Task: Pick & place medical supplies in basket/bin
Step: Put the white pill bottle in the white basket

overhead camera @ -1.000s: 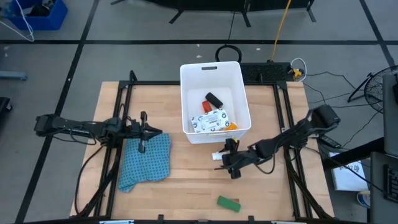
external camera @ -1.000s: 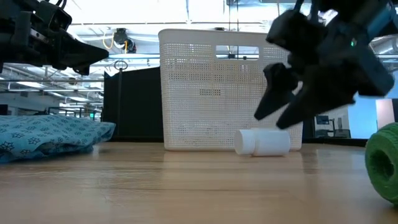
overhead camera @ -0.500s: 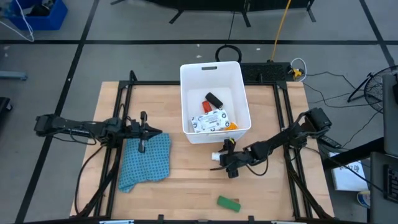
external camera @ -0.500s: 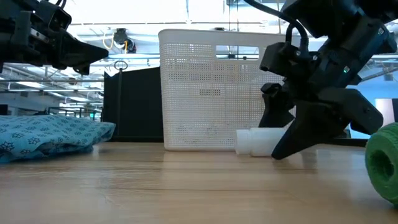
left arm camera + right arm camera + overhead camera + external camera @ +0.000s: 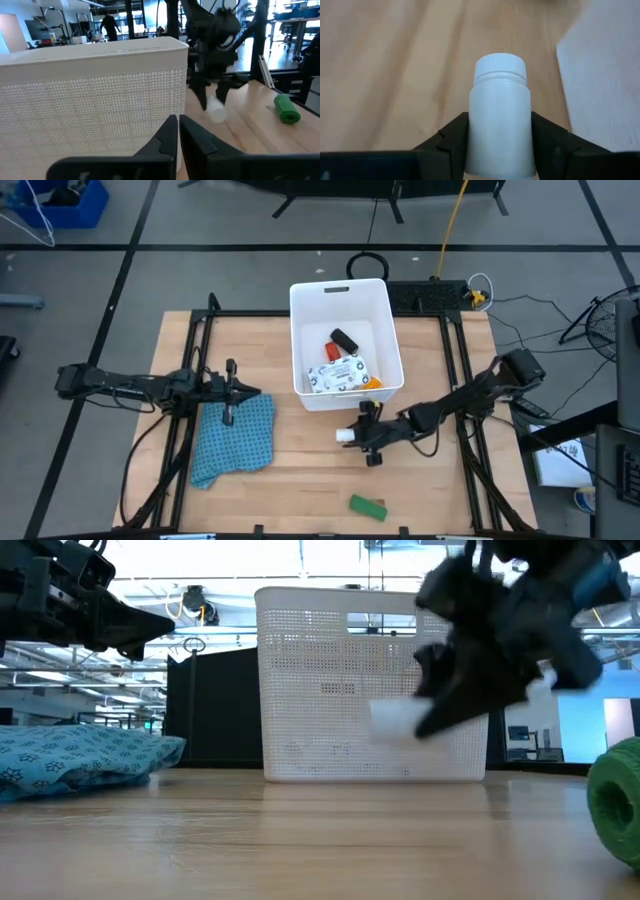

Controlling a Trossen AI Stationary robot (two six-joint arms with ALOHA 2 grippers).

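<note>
Wooden counter (image 5: pixel 300 470) below, the right gripper (image 5: pixel 358 436) clamps the small white cylinder (image 5: pixel 346 435) lifted, lying horizontal, cap forward; the white tub (image 5: pixel 340 290) stands just beyond. Left gripper (image 5: pixel 232 393), closed, waits over the blue cloth (image 5: pixel 235 440).

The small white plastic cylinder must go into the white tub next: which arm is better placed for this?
The right. Its gripper is shut on the small white plastic cylinder, lifted off the table beside the white rectangular plastic tub. The left gripper waits over the blue cloth.
</note>
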